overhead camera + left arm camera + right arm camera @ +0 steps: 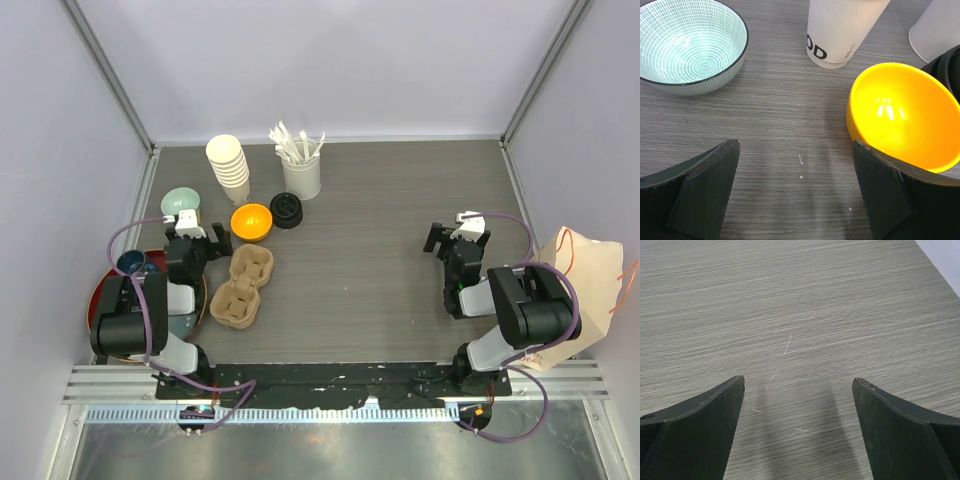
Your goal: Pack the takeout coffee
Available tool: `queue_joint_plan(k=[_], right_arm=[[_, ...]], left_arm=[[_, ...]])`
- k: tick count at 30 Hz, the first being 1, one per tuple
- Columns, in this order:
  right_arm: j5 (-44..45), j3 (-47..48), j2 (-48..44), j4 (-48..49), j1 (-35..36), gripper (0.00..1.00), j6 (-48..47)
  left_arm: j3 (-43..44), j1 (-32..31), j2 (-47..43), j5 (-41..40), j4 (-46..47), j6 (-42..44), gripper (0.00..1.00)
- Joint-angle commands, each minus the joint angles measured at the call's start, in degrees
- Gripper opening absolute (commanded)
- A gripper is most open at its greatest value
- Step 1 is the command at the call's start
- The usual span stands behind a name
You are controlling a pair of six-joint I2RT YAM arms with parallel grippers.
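**Both sets of jaws wide open, nothing held**

L gripper (795, 150) sits low over the table (800, 300), jaws spread full and empty, bare wood betw. them. Orange bowl (900, 115) is just ahead-right, its rim right by the right-hand finger; contact can't tell. Teal bowl (690, 45) is ahead-left, apart. Stack of lidless cups (842, 30) stands straight ahead, past both bowls, w/ black lids (950, 65) further right beyond the orange bowl. Cardboard carrier (243, 288) lies right of and behind the L gripper, near the wrist. R gripper (799, 382) is also fully spread and empty, only bare table ahead. Paper bag (585, 285) is off to its right, by the arm. Lidded coffee cups: can't tell where from these views
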Motion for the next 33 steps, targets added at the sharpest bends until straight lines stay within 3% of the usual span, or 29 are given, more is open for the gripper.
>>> queue_joint_plan(k=[1, 4, 6, 8, 11, 15, 19, 20, 26, 29, 33], right_arm=[[1.0, 0.5, -0.1, 4.4, -0.2, 0.94, 0.1], [0.6, 2.2, -4.6, -2.8, -0.1, 0.94, -0.4], [1.2, 8.1, -9.4, -16.2, -0.1, 0.91, 0.1], [0.2, 12.3, -11.9, -22.6, -0.1, 0.89, 1.6], [-8.3, 18.2, -14.0, -28.9, 0.0, 0.88, 5.7], [-9.9, 26.4, -15.5, -39.2, 1.5, 0.85, 9.1], [-10.7, 31.0, -15.8, -45.6, 4.9, 0.83, 10.4], [-10.8, 31.7, -15.8, -46.4, 5.7, 0.83, 9.9], [-11.1, 33.7, -17.2, -51.8, 10.2, 0.83, 8.4], [-11.8, 33.4, -18.2, -52.9, 10.4, 0.83, 8.8], [-11.5, 32.5, -19.4, -53.7, 10.4, 0.83, 8.6]], left_arm=[[0.5, -0.3, -0.4, -1.0, 3.4, 0.0, 1.00], [0.5, -0.2, -0.3, -0.4, 3.4, 0.1, 1.00], [1.5, -0.3, 0.0, 5.7, 2.3, 2.7, 1.00], [1.2, -0.2, -0.3, 6.1, 2.4, 2.8, 1.00], [2.1, -0.2, -3.4, 4.8, 0.6, 2.6, 1.00], [13.3, 1.5, -9.2, 5.7, -27.3, 2.0, 1.00], [22.9, 2.4, -12.3, 10.4, -40.4, 3.6, 0.97], [24.3, 3.6, -12.9, 15.1, -43.6, 3.6, 0.95], [44.2, 5.3, -12.7, 27.2, -71.7, 5.7, 0.73], [57.2, 4.1, -8.9, 24.1, -81.9, 2.3, 0.69], [73.5, 1.9, 0.3, 12.8, -91.4, -0.7, 0.65]])
